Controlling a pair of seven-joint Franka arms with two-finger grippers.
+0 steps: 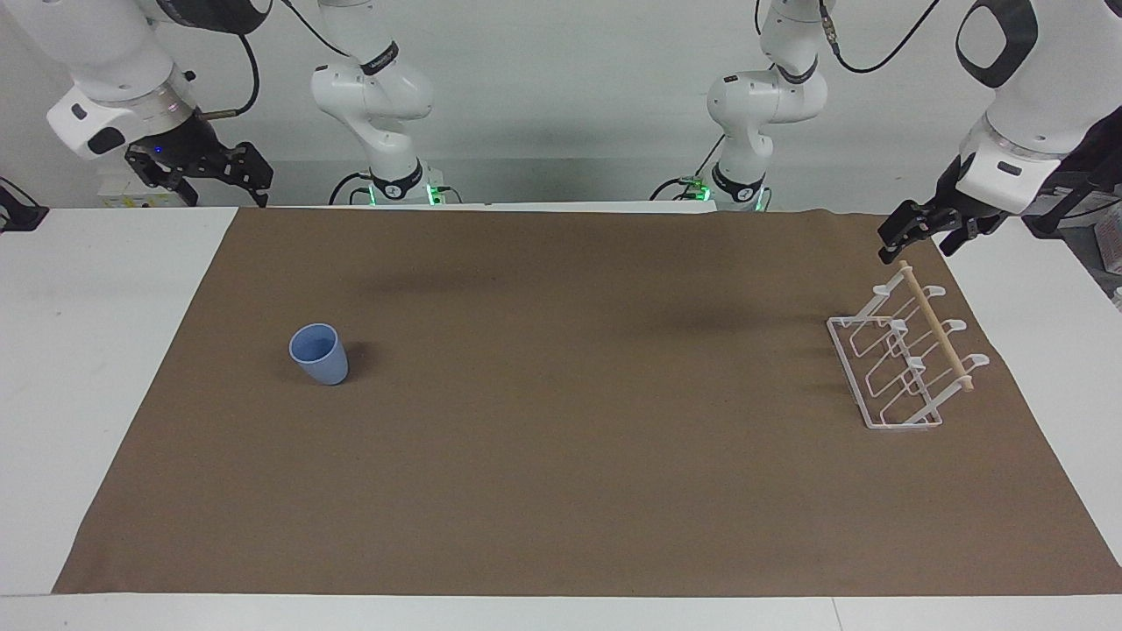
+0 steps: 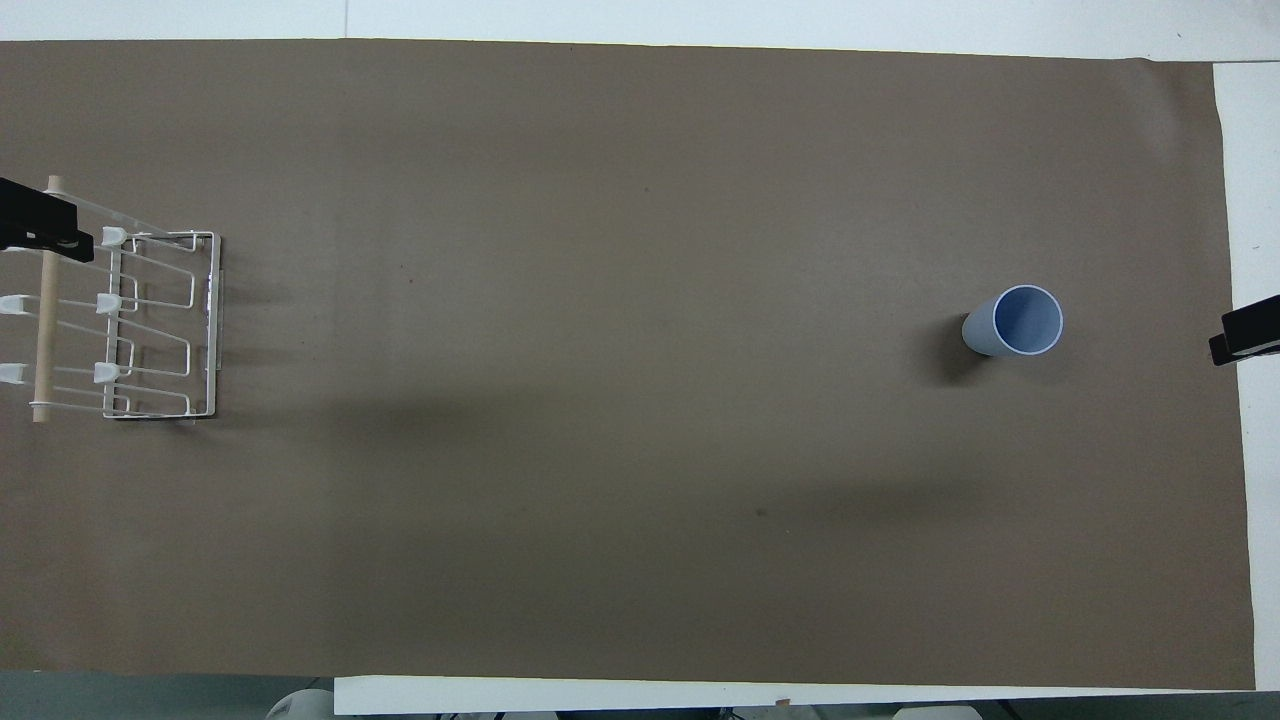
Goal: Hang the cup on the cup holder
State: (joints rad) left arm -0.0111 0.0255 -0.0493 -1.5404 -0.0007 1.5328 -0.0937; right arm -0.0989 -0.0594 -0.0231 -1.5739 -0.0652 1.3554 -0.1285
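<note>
A white desk (image 1: 105, 350) was covered by a wide brown paper mat (image 1: 570, 456). A small light-blue plastic cup (image 1: 320, 354), smooth and handleless, stood upright and mouth up on the mat toward the right arm's end of the desk. A white wire cup holder (image 1: 898, 368) with a rectangular base, slanted looped prongs and a pale wooden rod (image 1: 936, 325) across its top stood on the mat toward the left arm's end, well apart from the cup.

The right hand (image 1: 219, 175) hung in the air over the desk's edge at the right arm's end, holding nothing; its fingers were spread wide. The left hand (image 1: 912, 232) hovered just above the rod's end nearest the robots, also holding nothing, its fingers wide open.
</note>
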